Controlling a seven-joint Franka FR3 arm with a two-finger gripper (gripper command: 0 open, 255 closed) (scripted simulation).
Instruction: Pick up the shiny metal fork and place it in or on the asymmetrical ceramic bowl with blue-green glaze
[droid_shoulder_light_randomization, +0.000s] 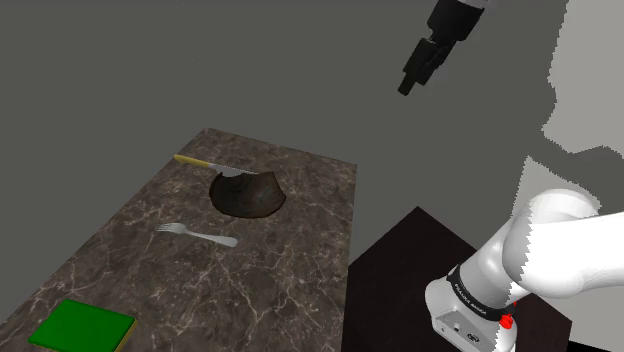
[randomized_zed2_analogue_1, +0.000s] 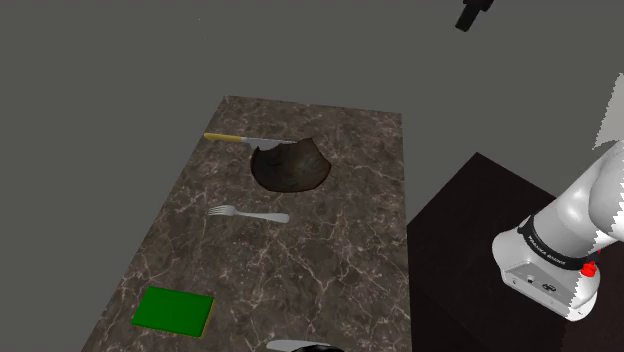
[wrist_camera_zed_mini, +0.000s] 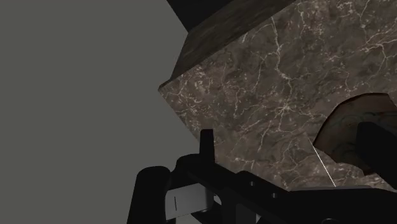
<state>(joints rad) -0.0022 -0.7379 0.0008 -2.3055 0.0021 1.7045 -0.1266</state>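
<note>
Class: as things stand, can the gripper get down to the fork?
Probably yes. The fork lies alone on the marbled tabletop, apart from the dark bowl and the green block. The gripper hangs high up, with nothing between them.

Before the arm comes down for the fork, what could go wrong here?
The fork lies flat on the table, so a grasp from the gripper, high above, might scrape the surface or slip. The yellow-handled knife lies at the rim of the bowl and could be knocked during placing. That rim looks uneven, so the fork might slide off.
</note>
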